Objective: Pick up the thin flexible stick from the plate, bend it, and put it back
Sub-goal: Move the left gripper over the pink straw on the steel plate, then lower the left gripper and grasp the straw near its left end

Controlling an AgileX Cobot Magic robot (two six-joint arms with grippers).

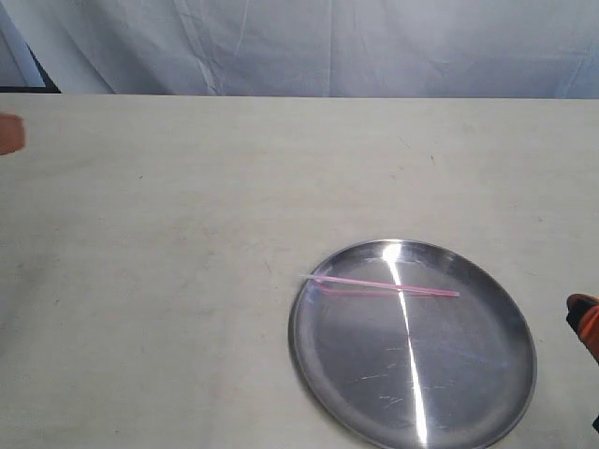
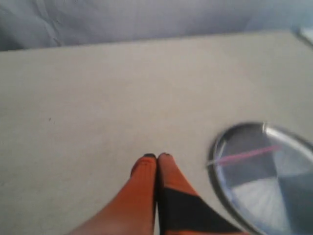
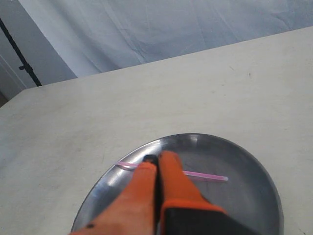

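Nearest, the round silver metal plate is seen on the pale table, toward the right. Across its farther half the thin pink stick is laid almost straight, with one end at the left rim and the other on bare metal. The right gripper is poised beside the plate and aimed toward the stick, its jaws pressed together with nothing between them. Farther off, the left gripper is likewise clenched and empty, positioned over bare table well apart from the plate. Behind everything a pale cloth backdrop is hung.

The stick is judged to be very light, springy and slick, so it may be skidded across the polished metal, or kinked if squeezed hard. It is best taken near the end at the rim, where it is probably raised slightly. The opposite end can then be taken by the other gripper for the bend.
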